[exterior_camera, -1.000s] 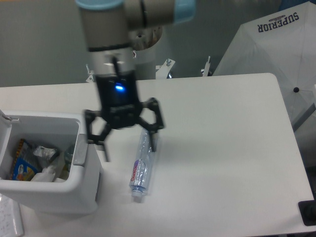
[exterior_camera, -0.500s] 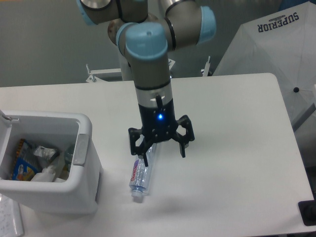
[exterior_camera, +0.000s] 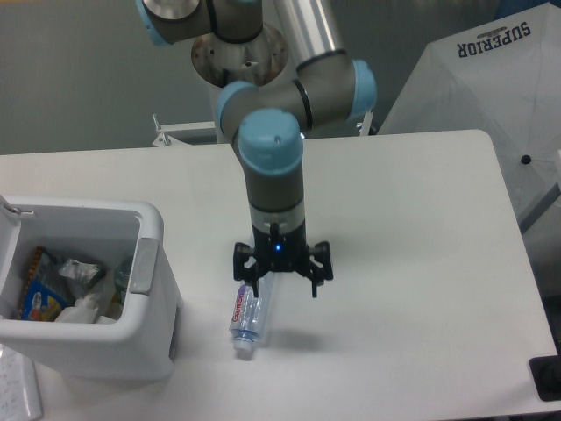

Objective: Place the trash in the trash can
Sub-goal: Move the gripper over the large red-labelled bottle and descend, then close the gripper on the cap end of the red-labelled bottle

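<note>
Hovering with its jaws spread just above the bottle's upper end, the gripper [exterior_camera: 282, 279] risked nudging the bottle [exterior_camera: 249, 313], which lay on the surface [exterior_camera: 403, 263] beside the trash can [exterior_camera: 149, 351], and rolling it away.

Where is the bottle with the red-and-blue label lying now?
The bottle lies on the white table, just right of the white bin in the camera view, under the open pincer.
</note>
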`<state>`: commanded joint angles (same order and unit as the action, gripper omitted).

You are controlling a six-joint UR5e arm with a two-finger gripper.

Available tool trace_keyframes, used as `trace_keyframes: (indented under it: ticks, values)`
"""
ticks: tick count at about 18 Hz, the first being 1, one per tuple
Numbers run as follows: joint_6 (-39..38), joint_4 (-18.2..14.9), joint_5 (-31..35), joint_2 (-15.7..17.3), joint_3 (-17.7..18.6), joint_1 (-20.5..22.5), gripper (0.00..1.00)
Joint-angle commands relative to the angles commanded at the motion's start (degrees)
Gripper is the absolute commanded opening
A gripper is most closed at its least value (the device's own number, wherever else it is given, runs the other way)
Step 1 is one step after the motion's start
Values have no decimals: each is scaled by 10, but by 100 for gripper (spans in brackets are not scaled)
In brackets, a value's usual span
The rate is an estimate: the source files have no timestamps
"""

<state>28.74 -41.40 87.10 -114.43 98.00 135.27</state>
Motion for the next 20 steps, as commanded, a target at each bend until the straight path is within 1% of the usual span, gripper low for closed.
trace_keyframes:
  ticks: [4,6,10,13,16,20]
  values:
    - [-11,3,-1,-8,11,-11,100]
    - [-25,4,-3,-11,11,-14,100]
    - [-56,6,-29,-24,6,-20,100]
    - [-57,6,-30,-30,7,-28,100]
    - [-59,5,-28,-43,10,-38,100]
    - [-60,5,-28,-51,11,-39,100]
